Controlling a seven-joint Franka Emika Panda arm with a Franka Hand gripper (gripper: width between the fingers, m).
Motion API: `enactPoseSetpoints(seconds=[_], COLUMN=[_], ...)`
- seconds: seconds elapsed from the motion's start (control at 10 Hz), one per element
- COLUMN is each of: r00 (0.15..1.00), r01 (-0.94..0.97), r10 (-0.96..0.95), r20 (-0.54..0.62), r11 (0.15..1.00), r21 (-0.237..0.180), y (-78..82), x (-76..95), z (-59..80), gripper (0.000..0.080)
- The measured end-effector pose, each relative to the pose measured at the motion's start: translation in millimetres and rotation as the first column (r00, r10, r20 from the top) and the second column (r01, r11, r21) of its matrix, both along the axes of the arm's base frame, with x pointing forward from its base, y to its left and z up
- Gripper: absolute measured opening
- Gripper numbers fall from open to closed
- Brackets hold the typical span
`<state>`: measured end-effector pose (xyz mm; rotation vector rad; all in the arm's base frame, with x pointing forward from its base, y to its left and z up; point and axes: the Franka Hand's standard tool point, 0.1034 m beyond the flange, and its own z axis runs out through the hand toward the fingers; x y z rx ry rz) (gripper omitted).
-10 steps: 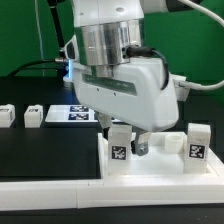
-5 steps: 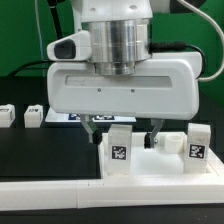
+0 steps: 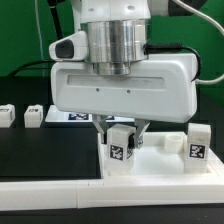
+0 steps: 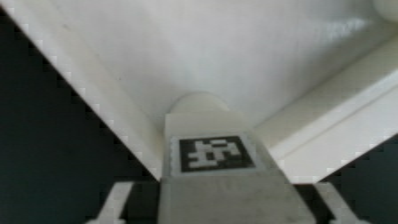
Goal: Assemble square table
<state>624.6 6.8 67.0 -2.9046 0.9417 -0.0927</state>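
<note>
- Gripping an upright leg (image 3: 120, 152), the gripper (image 3: 122, 135) pinches its sides.
- A second leg (image 3: 196, 143) stands at three o'clock in the exterior view.

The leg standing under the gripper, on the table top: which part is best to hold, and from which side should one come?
Hold the leg near its upper end, on its two flat side faces, coming straight down from above. It stands upright on the table top, so its top is free, and its parallel sides suit two fingers. The gripper is placed this way now.
</note>
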Motion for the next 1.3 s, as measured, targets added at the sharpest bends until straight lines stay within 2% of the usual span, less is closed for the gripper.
enactPoseSetpoints(seconds=[0.2,0.4,0.5,0.6,0.7,0.8,0.9,1.1,1.3], r00=[0.990,0.920,0.799,0.678,0.588,0.486,0.423,0.346,0.337], r01=[0.143,0.392,0.601,0.734,0.809,0.874,0.906,0.938,0.941], r10=[-0.143,-0.391,-0.594,-0.720,-0.790,-0.850,-0.882,-0.912,-0.916], r20=[-0.010,-0.036,-0.094,-0.150,-0.177,-0.201,-0.210,-0.221,-0.215], r11=[0.990,0.919,0.797,0.673,0.580,0.476,0.413,0.337,0.330], r21=[0.014,0.038,0.067,0.092,0.098,0.098,0.092,0.077,0.072], y=[0.4,-0.4,-0.6,-0.3,1.5,3.3,3.2,1.2,1.1], x=[0.0,0.6,0.5,0.3,0.4,1.1,1.6,1.5,1.3], z=[0.0,0.6,1.2,1.5,1.2,1.1,1.3,1.7,1.8], gripper=[0.0291,0.0291,0.0291,0.0291,0.0291,0.0291,0.0291,0.0291,0.0291])
